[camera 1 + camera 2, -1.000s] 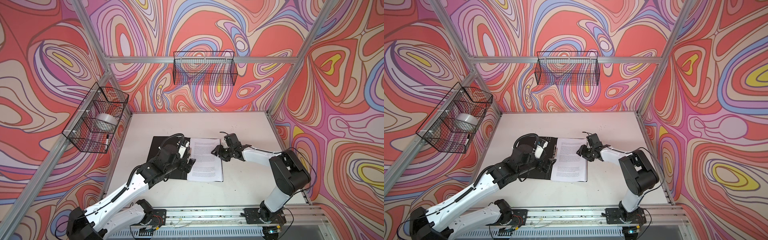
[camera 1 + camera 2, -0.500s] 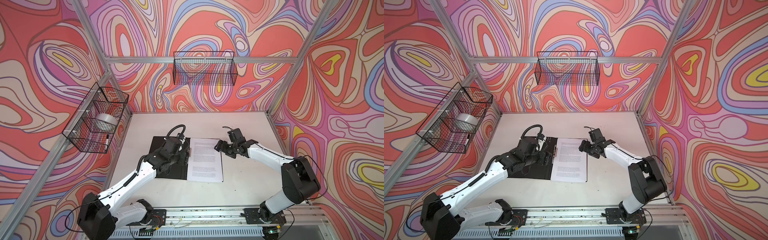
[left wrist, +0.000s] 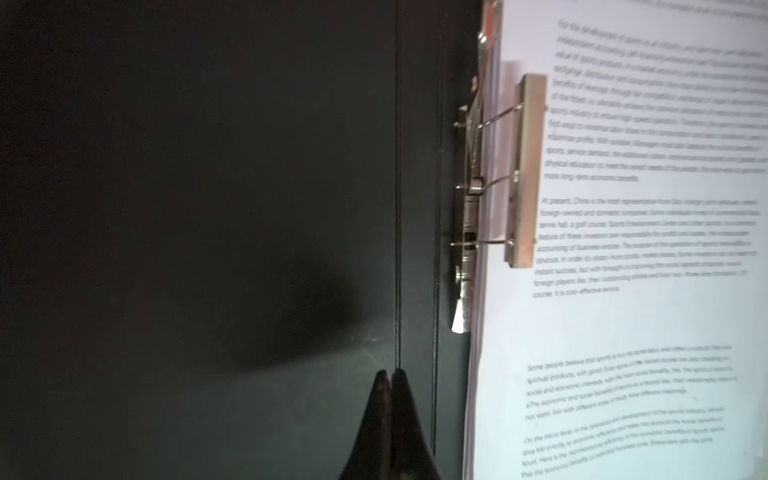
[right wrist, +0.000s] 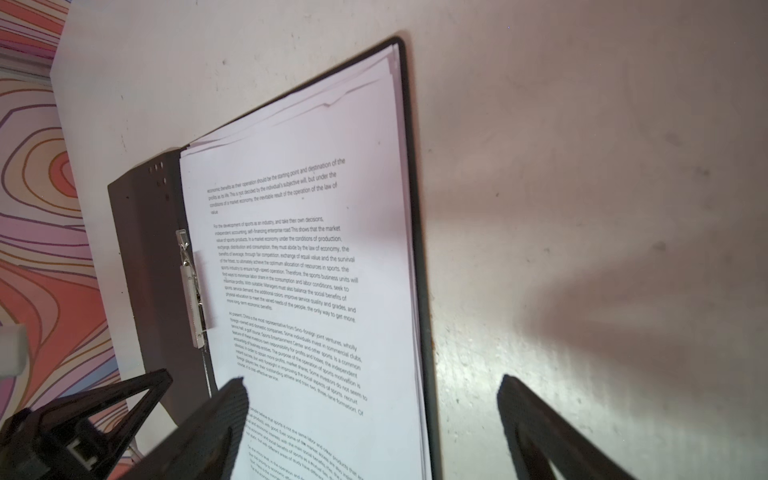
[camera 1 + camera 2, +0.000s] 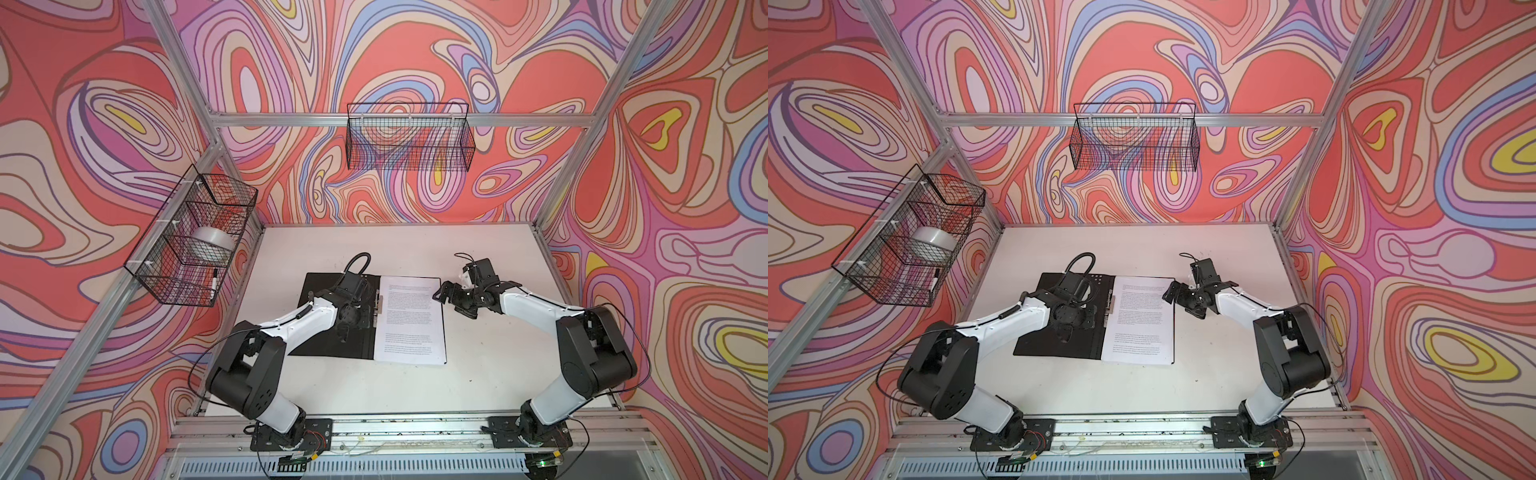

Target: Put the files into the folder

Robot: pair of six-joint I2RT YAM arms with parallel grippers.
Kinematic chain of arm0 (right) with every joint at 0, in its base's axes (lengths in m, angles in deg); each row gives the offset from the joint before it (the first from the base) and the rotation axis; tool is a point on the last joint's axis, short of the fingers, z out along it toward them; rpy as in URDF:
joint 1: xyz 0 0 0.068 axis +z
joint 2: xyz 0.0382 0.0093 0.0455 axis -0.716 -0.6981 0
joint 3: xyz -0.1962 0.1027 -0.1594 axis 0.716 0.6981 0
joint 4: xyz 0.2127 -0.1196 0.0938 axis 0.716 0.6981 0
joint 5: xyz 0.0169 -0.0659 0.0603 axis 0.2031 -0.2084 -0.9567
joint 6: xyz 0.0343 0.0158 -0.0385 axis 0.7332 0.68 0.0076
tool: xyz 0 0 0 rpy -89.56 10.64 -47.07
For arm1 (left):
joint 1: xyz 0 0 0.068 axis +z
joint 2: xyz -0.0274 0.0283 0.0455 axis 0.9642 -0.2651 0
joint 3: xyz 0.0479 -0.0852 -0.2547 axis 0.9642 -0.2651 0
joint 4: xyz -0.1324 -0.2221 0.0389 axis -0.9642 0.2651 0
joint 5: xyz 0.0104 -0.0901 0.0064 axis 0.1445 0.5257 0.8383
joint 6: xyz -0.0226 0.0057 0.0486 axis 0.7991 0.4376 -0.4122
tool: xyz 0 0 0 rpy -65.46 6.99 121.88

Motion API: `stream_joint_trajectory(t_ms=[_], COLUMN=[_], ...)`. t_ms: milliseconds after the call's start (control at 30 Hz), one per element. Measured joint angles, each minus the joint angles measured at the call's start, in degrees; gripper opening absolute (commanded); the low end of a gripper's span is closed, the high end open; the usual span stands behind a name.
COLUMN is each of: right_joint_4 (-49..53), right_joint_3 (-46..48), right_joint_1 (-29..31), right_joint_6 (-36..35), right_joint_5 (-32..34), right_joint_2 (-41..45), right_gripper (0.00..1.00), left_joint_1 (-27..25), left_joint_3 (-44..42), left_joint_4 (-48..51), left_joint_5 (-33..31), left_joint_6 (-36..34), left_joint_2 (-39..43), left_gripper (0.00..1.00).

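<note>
Take the white table [image 5: 478, 257] as the working plane. Find the folder [image 5: 320, 332] spread open near its centre, black inside up, the bare cover toward 9 o'clock of the spine. Note the files [image 5: 411, 328] stacked on the half toward 3 o'clock, slightly fanned at the 12 o'clock end in the right wrist view, yet inside the folder's outline. Check the metal clip [image 3: 525, 170] at the spine: bar still raised above the top sheet's 9 o'clock margin, so not yet holding the stack.

Going by that, treat pressing the clip down onto the files as the step in hand. Read the left gripper [image 3: 390, 376] as pinched fully together with nothing between the tips, poised over the black cover just 9 o'clock of the spine crease; cannot tell whether touching. Read the right gripper [image 4: 372, 384] as spread wide and empty, hovering just beside the files' 3 o'clock edge, toward the 12 o'clock end.

For a clean close:
- Work the pinched tips over to the clip's raised bar and get above it.
- Press down until the bar sits on the files.
- Keep the wide fingers out of the way, ready to steady the stack's 3 o'clock edge.
- Go slowly with the clip and avoid snagging the fanned sheets.
</note>
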State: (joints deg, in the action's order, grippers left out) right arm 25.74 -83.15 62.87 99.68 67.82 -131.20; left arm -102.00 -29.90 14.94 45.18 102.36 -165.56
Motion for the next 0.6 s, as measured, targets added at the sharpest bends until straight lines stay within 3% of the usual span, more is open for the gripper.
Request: stream_joint_trajectory(t_ms=[267,600], right_joint_4=[-1.9,-2.8], right_joint_3=[0.0,-2.0], right_joint_1=[-1.1,-3.4], right_joint_6=[-0.3,-0.1], right_joint_5=[-2.9,-5.0], right_joint_2=[-3.7,-6.7], right_gripper=[0.98,0.96], left_joint_1=[0.0,0.0], left_joint_3=[4.8,5.7], left_joint_4=[-3.0,-6.6], left_joint_5=[2.4,7.1], left_joint_6=[1.2,2.7], left_joint_2=[-8.7,-11.2], left_gripper=[0.00,0.00])
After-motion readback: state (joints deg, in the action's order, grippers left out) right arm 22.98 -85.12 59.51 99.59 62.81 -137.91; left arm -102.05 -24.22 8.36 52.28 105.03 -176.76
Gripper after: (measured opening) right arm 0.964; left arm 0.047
